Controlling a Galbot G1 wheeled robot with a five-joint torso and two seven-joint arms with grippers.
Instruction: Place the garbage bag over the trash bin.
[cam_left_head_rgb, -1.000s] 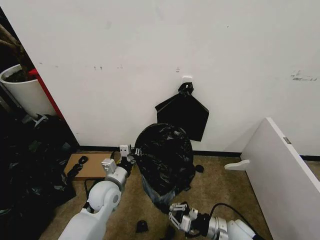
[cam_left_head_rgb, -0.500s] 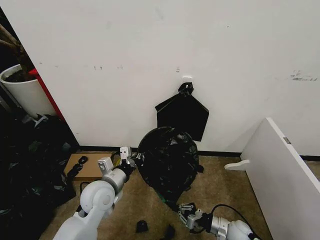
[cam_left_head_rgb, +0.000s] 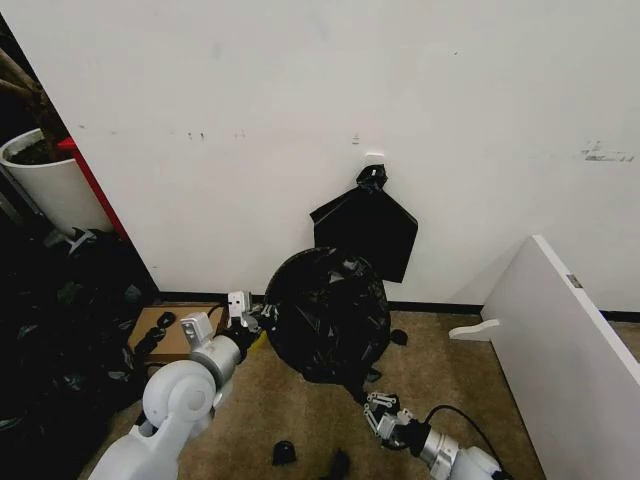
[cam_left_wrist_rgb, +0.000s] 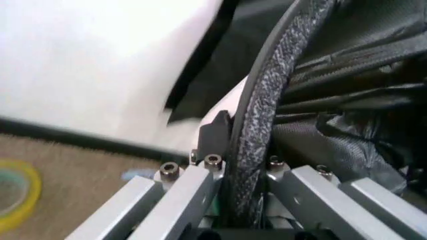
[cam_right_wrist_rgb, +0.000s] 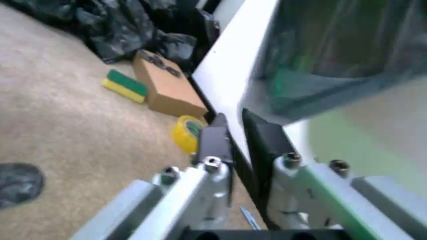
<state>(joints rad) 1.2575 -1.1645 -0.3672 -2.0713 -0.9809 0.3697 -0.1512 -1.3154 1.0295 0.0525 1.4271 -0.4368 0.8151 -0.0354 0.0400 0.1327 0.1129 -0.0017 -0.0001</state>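
Left pincer (cam_left_wrist_rgb: 243, 150) clamps garbage bag (cam_left_head_rgb: 325, 315) rim.

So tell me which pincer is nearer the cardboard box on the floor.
Left. The left pincer sits between the cardboard box and the garbage bag, gripping the bag's edge; the right pincer is below the bag, farther off.
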